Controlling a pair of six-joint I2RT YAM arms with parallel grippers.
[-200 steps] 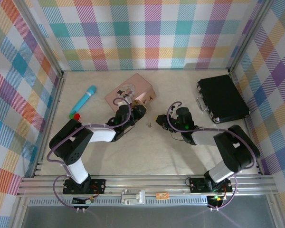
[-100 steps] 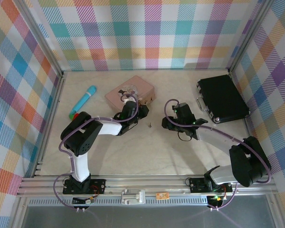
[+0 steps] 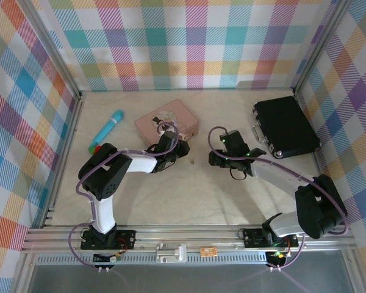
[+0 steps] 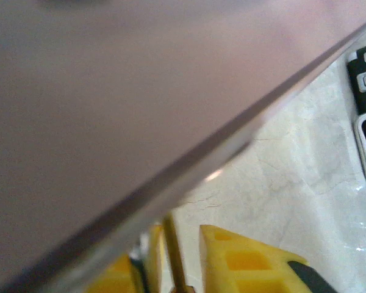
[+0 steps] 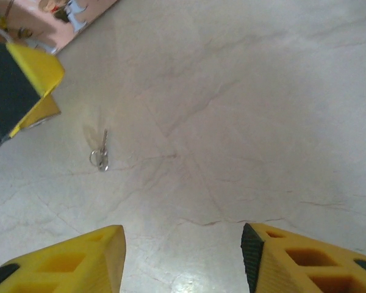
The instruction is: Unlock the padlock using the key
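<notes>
Here's the pale marbled table [image 3: 189, 201], and both arms are reaching out over it: the left arm [image 3: 119, 171] sweeps in from the left, the right arm [image 3: 280, 177] from the right, their tips drawn in near each other at mid-table. Far right, a black case [image 3: 287, 127] lies flat and closed, well clear of the action. Behind the left arm's tip sits the pink picture tin [image 3: 171, 113], and in the left wrist view its lid [image 4: 140, 91] looms right up against the lens, blurred. Out to the left, a turquoise pen-like tube [image 3: 108, 129] lies at a slant, with a small red and green piece [image 3: 95, 148] just beside its near end. Now the left gripper [image 4: 180, 229], tucked against the tin's front edge: its yellow fingers [image 4: 244, 262] stand a narrow gap apart, and a thin brass-coloured bar [image 4: 174, 256] runs up between them, hard by one finger, with bare table showing on its other side; too close and blurred to tell what it belongs to. The right gripper [image 5: 183, 235] hangs over bare table, jaws spread wide, nothing between them. And the key [image 5: 102, 152], a tiny grey sliver with a little ring on it, lies loose on the table between the two grippers [image 3: 193, 161], touched by neither.
</notes>
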